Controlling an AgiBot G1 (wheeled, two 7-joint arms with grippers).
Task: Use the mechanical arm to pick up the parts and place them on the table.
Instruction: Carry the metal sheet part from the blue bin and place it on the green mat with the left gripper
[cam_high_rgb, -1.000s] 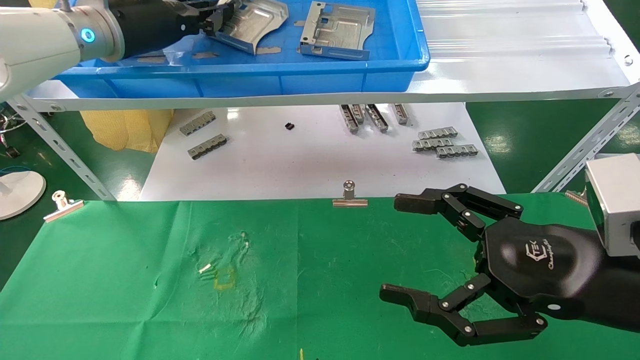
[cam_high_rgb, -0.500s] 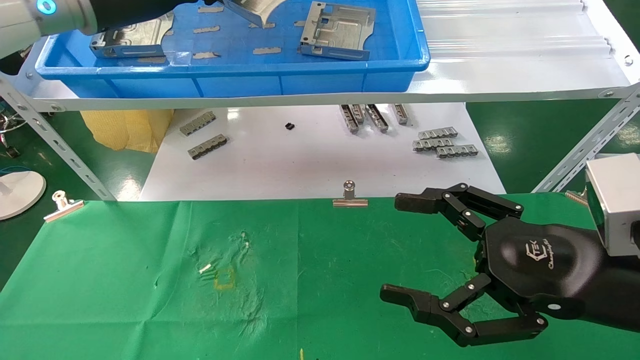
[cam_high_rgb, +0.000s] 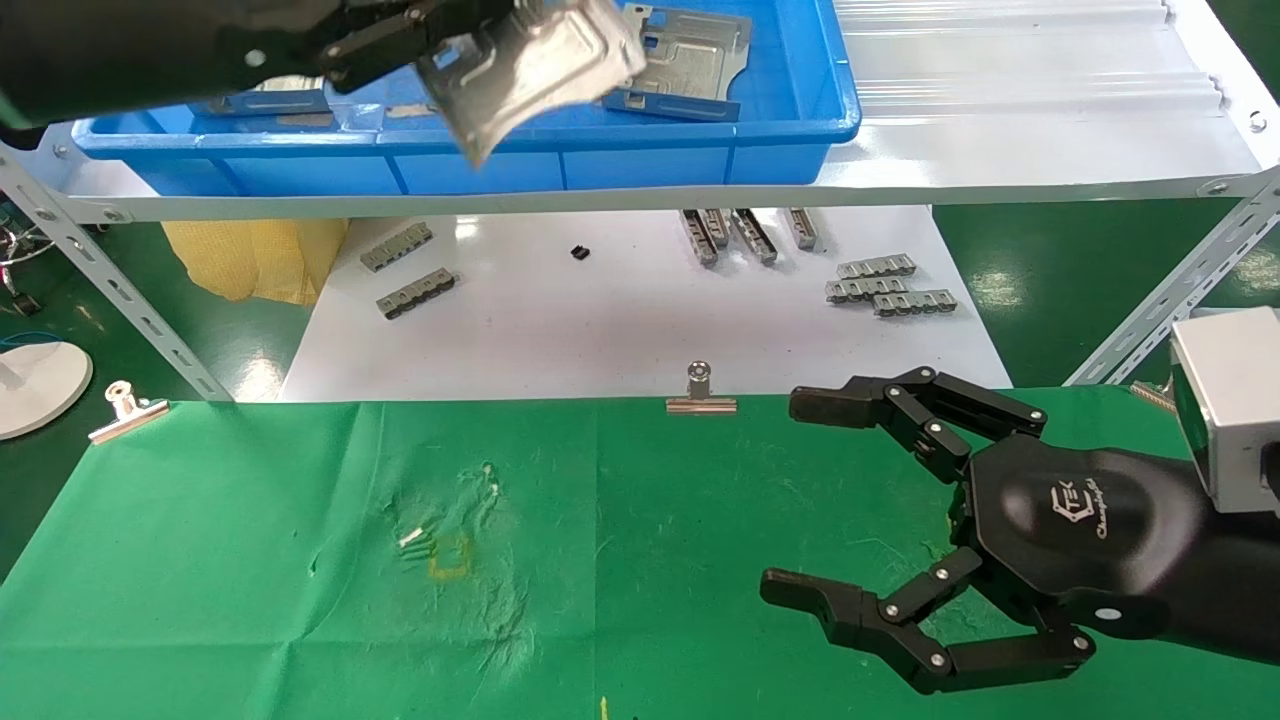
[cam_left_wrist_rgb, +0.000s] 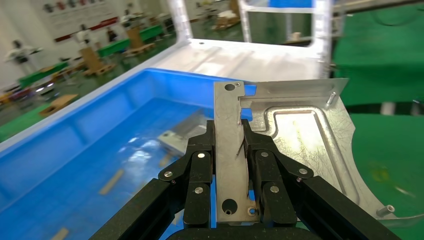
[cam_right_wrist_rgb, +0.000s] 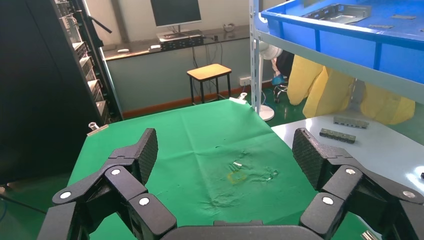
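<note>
Left claw (cam_left_wrist_rgb: 231, 150) clamped on flange of part (cam_high_rgb: 530, 70), raised above blue tray (cam_high_rgb: 640, 150); plate juts forward beyond fingertips, tilted, blurred, so grip depth uncertain. Second part (cam_high_rgb: 690, 55) lies in tray, just beyond held one. Advice: clear tray rim, carry down to green counter (cam_high_rgb: 250, 580), lower flat, then release. Right claw (cam_high_rgb: 830, 500) parked wide open over counter, well apart.

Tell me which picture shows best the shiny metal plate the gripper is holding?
The left wrist view: the plate fills it, pinched by the left gripper. The head view shows it smeared above the blue tray. The right wrist view misses it.
</note>
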